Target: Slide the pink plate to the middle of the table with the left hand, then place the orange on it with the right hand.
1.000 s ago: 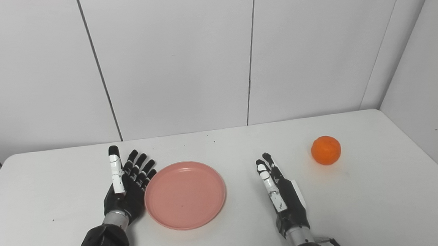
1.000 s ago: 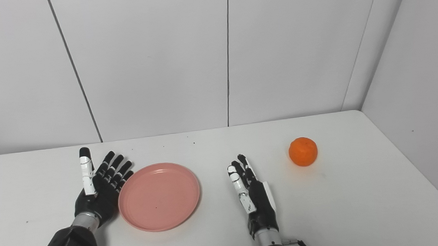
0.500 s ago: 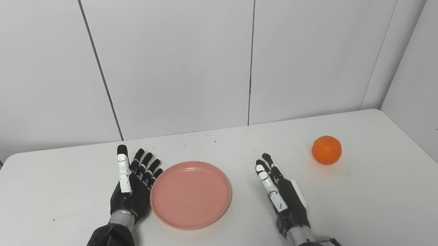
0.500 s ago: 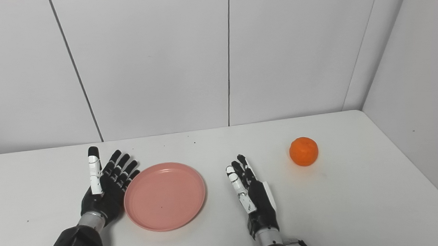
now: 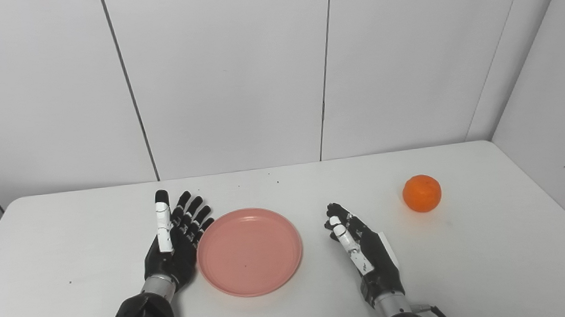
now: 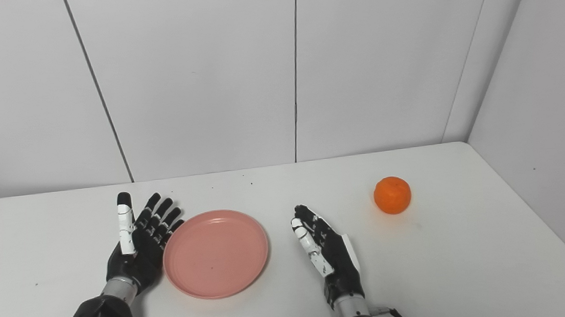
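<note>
The pink plate lies flat on the white table, a little left of the middle. My left hand stands on edge against the plate's left rim, open, fingers pointing away from me. My right hand rests to the right of the plate, apart from it, open and holding nothing, its fingers tilted toward the left. The orange sits alone at the far right, well beyond the right hand.
White wall panels close the table's back edge, and a side wall runs along its right. The table's rounded left corner shows at the back left.
My left hand has pushed the pink plate to the right. The right hand has leaned its fingers leftward and drawn back slightly. The orange has stayed where it was.
</note>
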Robot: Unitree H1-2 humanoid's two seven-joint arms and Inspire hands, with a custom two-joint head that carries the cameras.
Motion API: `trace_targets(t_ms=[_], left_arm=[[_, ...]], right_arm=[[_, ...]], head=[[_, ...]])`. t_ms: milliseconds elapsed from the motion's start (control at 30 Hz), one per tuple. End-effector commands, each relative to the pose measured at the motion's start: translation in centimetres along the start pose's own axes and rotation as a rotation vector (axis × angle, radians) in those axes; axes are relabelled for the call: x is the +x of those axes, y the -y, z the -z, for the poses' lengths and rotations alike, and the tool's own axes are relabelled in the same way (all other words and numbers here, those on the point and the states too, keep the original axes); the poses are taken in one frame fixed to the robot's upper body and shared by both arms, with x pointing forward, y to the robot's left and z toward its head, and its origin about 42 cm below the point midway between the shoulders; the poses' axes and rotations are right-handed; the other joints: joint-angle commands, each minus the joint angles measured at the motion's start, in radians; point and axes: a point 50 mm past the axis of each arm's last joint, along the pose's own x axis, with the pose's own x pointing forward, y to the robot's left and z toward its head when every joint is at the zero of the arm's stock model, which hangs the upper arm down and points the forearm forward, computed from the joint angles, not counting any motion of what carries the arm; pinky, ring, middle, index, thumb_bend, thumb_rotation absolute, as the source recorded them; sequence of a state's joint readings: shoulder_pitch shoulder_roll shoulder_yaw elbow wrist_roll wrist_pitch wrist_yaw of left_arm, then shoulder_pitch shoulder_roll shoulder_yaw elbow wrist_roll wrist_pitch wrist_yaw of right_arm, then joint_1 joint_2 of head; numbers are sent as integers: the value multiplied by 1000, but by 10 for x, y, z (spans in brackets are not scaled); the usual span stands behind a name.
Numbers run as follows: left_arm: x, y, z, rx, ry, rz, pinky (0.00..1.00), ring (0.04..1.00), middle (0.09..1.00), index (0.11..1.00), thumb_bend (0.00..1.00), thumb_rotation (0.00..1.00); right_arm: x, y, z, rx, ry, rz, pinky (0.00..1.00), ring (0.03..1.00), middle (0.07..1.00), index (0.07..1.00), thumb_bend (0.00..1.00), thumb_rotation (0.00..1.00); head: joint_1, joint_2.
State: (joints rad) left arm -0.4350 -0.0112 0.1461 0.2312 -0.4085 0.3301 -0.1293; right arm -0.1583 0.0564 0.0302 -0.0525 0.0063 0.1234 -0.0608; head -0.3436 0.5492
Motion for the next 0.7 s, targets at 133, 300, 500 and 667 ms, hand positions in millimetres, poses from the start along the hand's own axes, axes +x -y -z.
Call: trace_targets(t_ms=[133, 300, 500, 667], left_arm=[[5, -1, -4, 0, 20, -8, 971, 957, 978, 1000, 955, 902], [7, -4, -2, 7, 16, -1, 975, 952, 979, 1000, 965, 908], [5, -4, 0, 8, 18, 9, 995, 968, 985, 1000, 928, 925], [4, -4, 0, 14, 15, 13, 995, 971, 982, 1000, 918, 921]], right_arm=[[14, 2, -53, -224, 209, 11, 714, 716, 749, 789, 717, 773], [28, 13, -79, -348, 248, -19, 679, 712, 728, 750, 672, 824], [42, 27, -104, -502, 296, 12, 647, 672, 671, 637, 719, 899], [55, 39, -131, -660, 409, 55, 612, 655, 640, 607, 706, 910]], head=[[-8, -12], [-10, -26], [-13, -28], [-15, -32]])
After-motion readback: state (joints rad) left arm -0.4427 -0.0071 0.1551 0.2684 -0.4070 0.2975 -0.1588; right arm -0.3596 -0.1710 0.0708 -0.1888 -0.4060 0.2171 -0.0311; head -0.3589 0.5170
